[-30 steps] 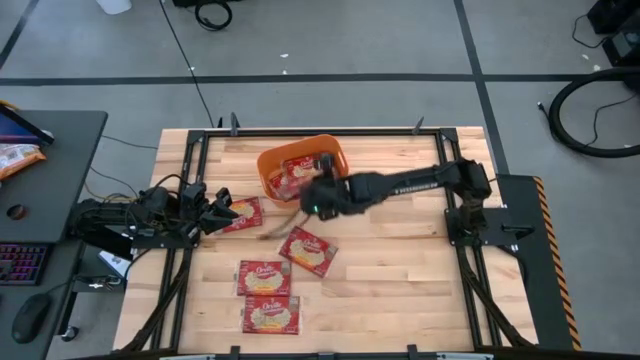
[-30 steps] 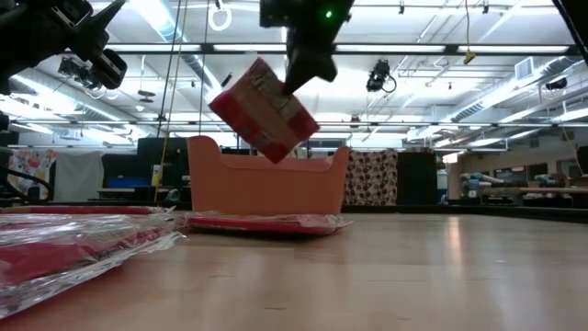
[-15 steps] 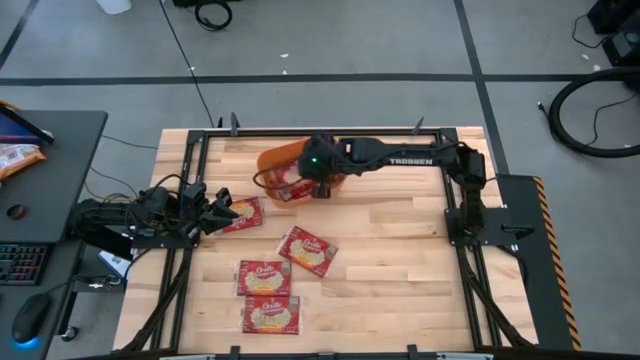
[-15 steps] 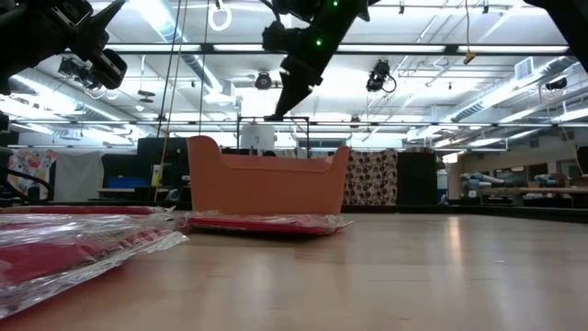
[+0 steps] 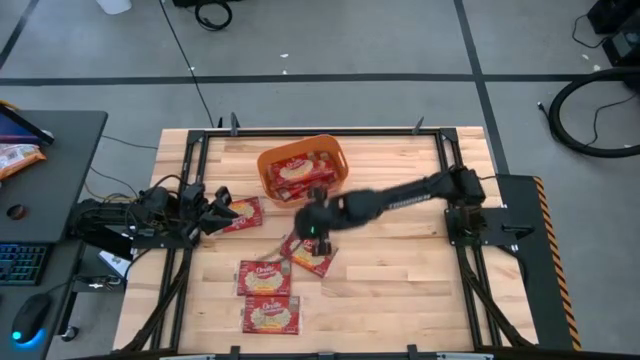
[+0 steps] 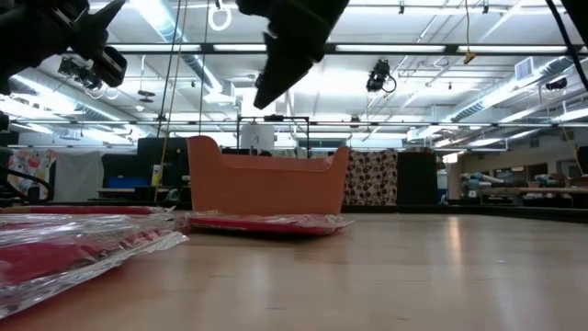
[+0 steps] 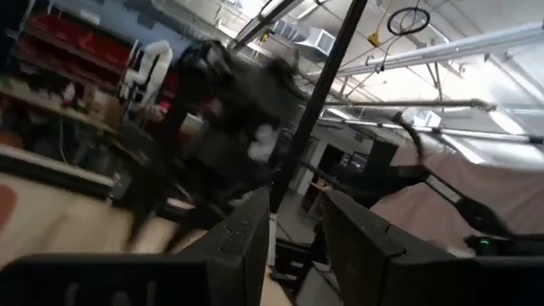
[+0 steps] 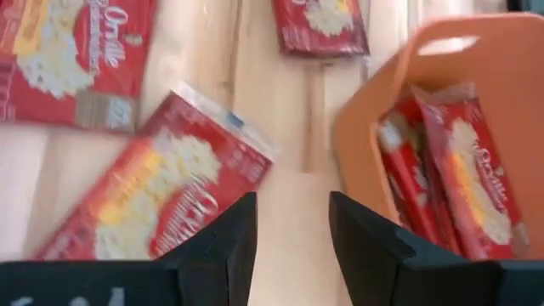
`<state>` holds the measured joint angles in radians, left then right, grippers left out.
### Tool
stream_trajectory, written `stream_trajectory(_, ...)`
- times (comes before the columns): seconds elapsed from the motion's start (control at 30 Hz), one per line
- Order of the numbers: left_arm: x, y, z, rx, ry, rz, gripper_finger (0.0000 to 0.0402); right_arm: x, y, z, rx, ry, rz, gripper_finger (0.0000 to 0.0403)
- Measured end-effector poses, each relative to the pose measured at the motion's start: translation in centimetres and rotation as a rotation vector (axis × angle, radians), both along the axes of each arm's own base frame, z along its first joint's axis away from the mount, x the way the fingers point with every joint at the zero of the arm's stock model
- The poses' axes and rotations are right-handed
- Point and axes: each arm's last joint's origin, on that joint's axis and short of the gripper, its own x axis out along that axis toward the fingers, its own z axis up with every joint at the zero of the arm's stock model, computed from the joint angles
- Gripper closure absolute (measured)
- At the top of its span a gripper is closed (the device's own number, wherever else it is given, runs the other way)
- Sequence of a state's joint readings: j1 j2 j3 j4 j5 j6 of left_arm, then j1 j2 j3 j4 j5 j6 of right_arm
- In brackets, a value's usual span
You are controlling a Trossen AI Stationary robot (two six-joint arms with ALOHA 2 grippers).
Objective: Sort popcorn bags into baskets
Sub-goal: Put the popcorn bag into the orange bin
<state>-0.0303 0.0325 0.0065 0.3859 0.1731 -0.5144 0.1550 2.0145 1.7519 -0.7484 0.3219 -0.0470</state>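
Note:
The orange basket [image 5: 268, 165] stands at the table's far middle with several red popcorn bags [image 5: 298, 170] lying in it. My right gripper [image 5: 308, 232] hovers open just near of the basket, above a loose bag [image 8: 161, 200] lying flat on the table. More bags lie flat nearer the front edge [image 5: 265, 277] [image 5: 272, 315]. My left gripper [image 5: 222, 208] waits open at the table's left, beside another flat bag [image 5: 245, 214]; nothing is between its fingers [image 7: 297, 246].
Black frame rails [image 5: 190, 250] run along the table's left and right sides. In the low view the basket's wall [image 6: 266, 184] stands behind a flat bag [image 6: 266, 223], with crinkled bags [image 6: 83, 244] close in front at the left. Bare wood lies to the right.
My right gripper carried a bag toward the far edge over the basket, opened and let it go. The bag now lies in the basket. The gripper then came back toward the near edge and now hangs over a loose bag on the table.

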Motion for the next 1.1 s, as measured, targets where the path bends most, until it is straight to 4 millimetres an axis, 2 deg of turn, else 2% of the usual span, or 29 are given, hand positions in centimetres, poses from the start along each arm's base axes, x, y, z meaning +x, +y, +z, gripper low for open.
stream_trajectory(0.07,0.0,0.0,0.0,0.047,-0.014,0.018,0.0285,0.6,1.8,-1.5,-0.028,-0.016,-0.034,0.0251)
stream_trajectory(0.2,0.0,0.0,0.1,0.159,-0.04,0.06,0.0285,1.2,4.7,-5.9,-0.069,0.044,-0.064,0.0251)
stream_trajectory(0.3,0.0,0.0,0.0,0.269,-0.056,0.102,0.0285,1.6,6.1,-8.0,-0.006,0.055,-0.058,0.0251)
stream_trajectory(0.4,0.0,0.0,0.0,0.338,-0.075,0.129,0.0285,1.8,6.5,-9.2,0.064,0.073,-0.071,0.0251)
stream_trajectory(0.57,0.0,0.0,0.1,0.383,-0.098,0.149,0.0285,1.2,6.2,-9.7,0.056,0.144,-0.1,0.0251)
stream_trajectory(0.9,-0.2,0.0,0.6,0.554,-0.184,0.231,0.0285,-1.9,5.2,-11.4,-0.023,0.382,-0.207,0.0251)
stream_trajectory(1.03,-0.3,0.0,0.8,0.558,-0.207,0.24,0.0285,-3.7,4.4,-11.1,-0.173,0.519,-0.259,0.0251)
stream_trajectory(1.1,-0.3,0.0,0.7,0.571,-0.205,0.244,0.0285,-4.4,4.0,-10.0,-0.214,0.539,-0.277,0.0251)
